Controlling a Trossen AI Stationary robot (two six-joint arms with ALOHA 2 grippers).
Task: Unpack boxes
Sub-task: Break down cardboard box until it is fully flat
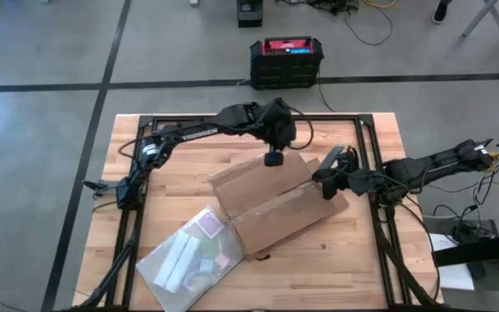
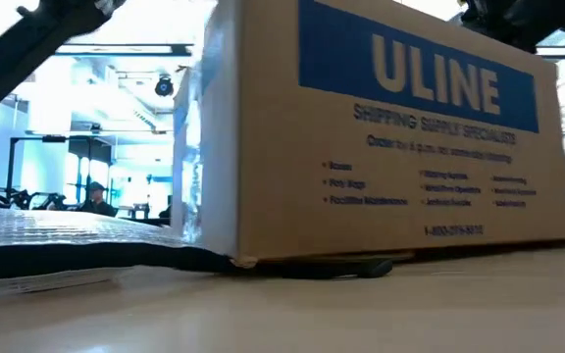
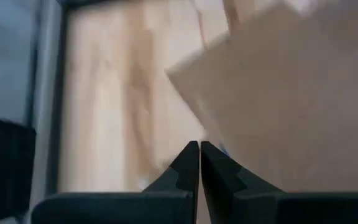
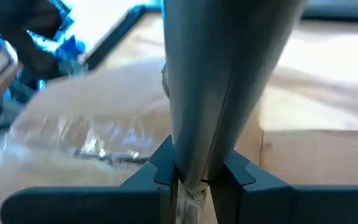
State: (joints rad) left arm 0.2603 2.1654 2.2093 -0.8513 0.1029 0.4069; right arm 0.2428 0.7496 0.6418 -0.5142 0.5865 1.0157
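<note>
The brown cardboard box with a blue ULINE label stands on the wooden table's middle, resting on its bottom. My left gripper hangs shut above the box's far side, with nothing between its fingers. My right gripper is over the box's right end, shut on a long grey tool, which also shows from above. My right gripper pinches the grey tool's narrow end between its two fingers. The tool runs back from the fingers, up toward the wrist camera, and widens away from them. Its far end lies outside the wrist view.
A clear plastic bag with several small items lies on the table at the box's near left. A black-and-red case stands on the floor beyond the far edge. The black frame rail runs around the table.
</note>
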